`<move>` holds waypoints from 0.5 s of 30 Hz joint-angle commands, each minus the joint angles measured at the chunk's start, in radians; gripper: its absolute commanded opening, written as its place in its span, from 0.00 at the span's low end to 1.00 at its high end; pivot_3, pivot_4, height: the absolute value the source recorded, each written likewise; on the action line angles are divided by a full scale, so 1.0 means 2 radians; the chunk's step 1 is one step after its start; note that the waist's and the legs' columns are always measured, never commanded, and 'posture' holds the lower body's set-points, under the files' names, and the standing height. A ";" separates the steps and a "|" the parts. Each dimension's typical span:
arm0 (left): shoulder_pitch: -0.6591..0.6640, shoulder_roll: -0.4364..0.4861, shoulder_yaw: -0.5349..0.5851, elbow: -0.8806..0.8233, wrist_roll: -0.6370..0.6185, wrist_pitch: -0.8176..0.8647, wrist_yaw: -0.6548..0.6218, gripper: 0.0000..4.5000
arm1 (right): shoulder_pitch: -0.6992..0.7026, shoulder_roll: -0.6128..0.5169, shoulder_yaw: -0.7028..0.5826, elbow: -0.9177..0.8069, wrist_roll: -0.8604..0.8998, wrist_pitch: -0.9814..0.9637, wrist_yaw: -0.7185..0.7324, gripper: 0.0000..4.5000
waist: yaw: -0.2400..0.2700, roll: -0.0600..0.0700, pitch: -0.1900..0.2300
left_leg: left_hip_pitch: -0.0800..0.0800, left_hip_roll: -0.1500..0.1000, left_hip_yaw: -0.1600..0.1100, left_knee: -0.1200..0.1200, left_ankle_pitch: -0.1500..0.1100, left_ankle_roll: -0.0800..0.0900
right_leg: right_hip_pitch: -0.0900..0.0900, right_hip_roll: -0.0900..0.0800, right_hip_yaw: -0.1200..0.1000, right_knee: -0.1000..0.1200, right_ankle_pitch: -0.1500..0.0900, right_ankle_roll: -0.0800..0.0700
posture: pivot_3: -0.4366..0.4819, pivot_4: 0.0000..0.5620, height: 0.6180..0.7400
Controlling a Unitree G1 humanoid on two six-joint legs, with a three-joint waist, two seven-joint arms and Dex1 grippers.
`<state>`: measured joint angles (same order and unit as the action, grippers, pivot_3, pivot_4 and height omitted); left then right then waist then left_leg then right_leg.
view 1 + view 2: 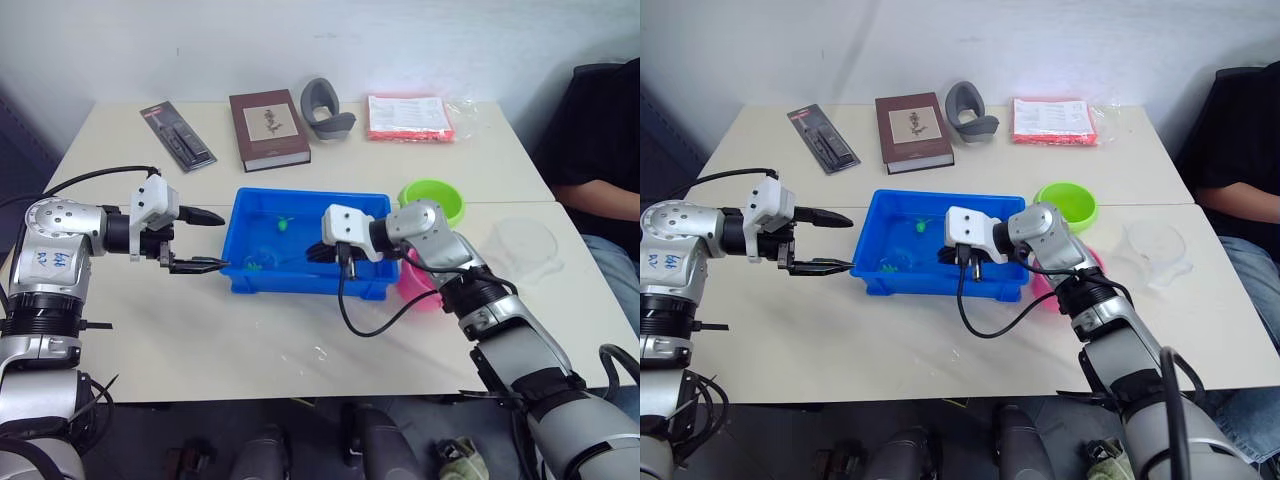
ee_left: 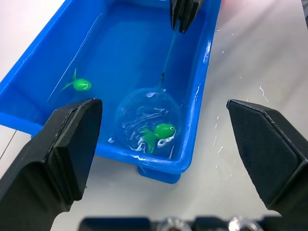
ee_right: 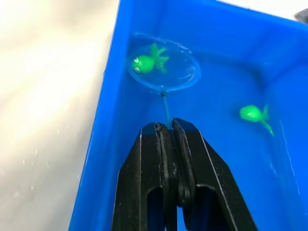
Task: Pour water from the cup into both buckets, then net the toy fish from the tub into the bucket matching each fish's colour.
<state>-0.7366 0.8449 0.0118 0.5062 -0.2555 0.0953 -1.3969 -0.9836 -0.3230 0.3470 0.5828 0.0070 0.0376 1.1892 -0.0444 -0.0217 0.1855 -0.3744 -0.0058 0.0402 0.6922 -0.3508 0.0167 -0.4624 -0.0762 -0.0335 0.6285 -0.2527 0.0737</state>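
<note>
The blue tub [image 1: 300, 196] sits mid-table with water in it. My right gripper [image 3: 169, 126] is shut on the net's thin handle inside the tub. The net's hoop [image 3: 164, 65] lies in the water at the tub's left near corner, with one green toy fish [image 2: 159, 132] inside it. A second green fish [image 3: 254, 114] floats apart from the net. My left gripper [image 1: 222, 241] hovers open just left of the tub, holding nothing. The lime green bucket [image 1: 432, 198] stands right of the tub. The pink bucket [image 1: 418, 285] is partly hidden behind my right arm. Further right stands the clear cup [image 1: 522, 245].
Along the table's far side lie a black package [image 1: 177, 135], a brown book [image 1: 268, 130], a grey curved object [image 1: 325, 108] and a red packet [image 1: 408, 118]. A person in dark clothes [image 1: 600, 140] sits at the right edge. Water drops dot the table near the tub.
</note>
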 commanded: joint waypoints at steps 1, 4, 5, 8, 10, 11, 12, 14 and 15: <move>0.000 0.006 0.014 0.003 -0.003 0.001 0.004 0.99 | 0.007 0.001 -0.031 -0.036 0.033 0.033 0.003 0.00 | 0.000 0.000 0.000 | 0.000 0.000 0.000 0.000 0.000 0.000 | 0.000 0.000 -0.001 0.000 0.000 0.000 | 0.48 0.27 1.00; 0.008 0.002 0.023 0.012 -0.009 0.003 0.014 0.99 | 0.015 -0.006 -0.048 -0.052 0.046 0.060 -0.002 0.00 | 0.001 0.000 0.000 | 0.000 0.000 0.000 0.001 0.000 0.000 | 0.000 -0.001 -0.002 0.000 0.000 0.000 | 0.48 0.27 1.00; 0.010 0.001 0.026 0.013 -0.010 0.004 0.016 0.99 | 0.017 -0.009 -0.050 -0.056 0.046 0.063 -0.002 0.00 | 0.001 0.000 0.000 | 0.000 0.000 0.000 0.001 0.000 0.000 | 0.000 -0.001 -0.002 0.000 0.000 0.000 | 0.48 0.27 1.00; 0.015 -0.005 0.044 0.016 -0.026 0.012 0.027 0.99 | 0.026 -0.017 -0.060 -0.072 0.050 0.069 -0.003 0.00 | 0.003 0.000 0.000 | 0.000 0.000 0.000 0.001 0.000 0.000 | 0.000 -0.001 -0.002 0.000 0.000 0.000 | 0.48 0.27 1.00; 0.017 -0.008 0.055 0.017 -0.036 0.016 0.030 0.99 | 0.031 -0.022 -0.063 -0.079 0.052 0.069 -0.005 0.00 | 0.003 0.000 0.000 | 0.000 0.000 0.000 0.001 0.000 0.000 | 0.000 -0.001 -0.002 0.000 0.000 0.000 | 0.48 0.27 1.00; 0.020 -0.009 0.063 0.016 -0.044 0.020 0.030 0.99 | 0.036 -0.027 -0.066 -0.087 0.052 0.069 -0.004 0.00 | 0.003 0.000 0.000 | 0.000 0.000 0.000 0.001 0.000 0.000 | 0.000 -0.001 -0.002 0.000 0.000 0.000 | 0.48 0.27 1.00; 0.022 -0.010 0.068 0.014 -0.050 0.024 0.029 0.99 | 0.041 -0.032 -0.068 -0.094 0.053 0.071 -0.004 0.00 | 0.004 0.000 0.000 | 0.000 0.000 0.000 0.001 0.000 0.000 | 0.000 -0.001 -0.002 0.000 0.000 0.000 | 0.48 0.27 1.00; 0.030 -0.010 0.076 0.005 -0.060 0.033 0.024 0.99 | 0.060 -0.049 -0.078 -0.124 0.060 0.080 -0.003 0.00 | 0.006 0.000 0.000 | 0.000 0.000 0.000 0.001 0.000 0.000 | 0.000 -0.001 -0.002 0.000 0.000 0.000 | 0.48 0.27 1.00; 0.034 -0.010 0.078 -0.001 -0.064 0.037 0.022 0.99 | 0.070 -0.060 -0.083 -0.142 0.064 0.086 -0.002 0.00 | 0.007 0.000 0.000 | 0.000 0.000 0.000 0.001 0.000 0.000 | 0.000 -0.001 -0.002 0.000 0.000 0.000 | 0.48 0.27 1.00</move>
<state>-0.6792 0.8179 0.1363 0.5395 -0.3494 0.1576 -1.3455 -0.8525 -0.4143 0.2247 0.3728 0.1037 0.1984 1.1824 -0.0302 -0.0217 0.1855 -0.3752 -0.0060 0.0401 0.6940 -0.3512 0.0170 -0.4622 -0.0782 -0.0374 0.6290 -0.2526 0.0736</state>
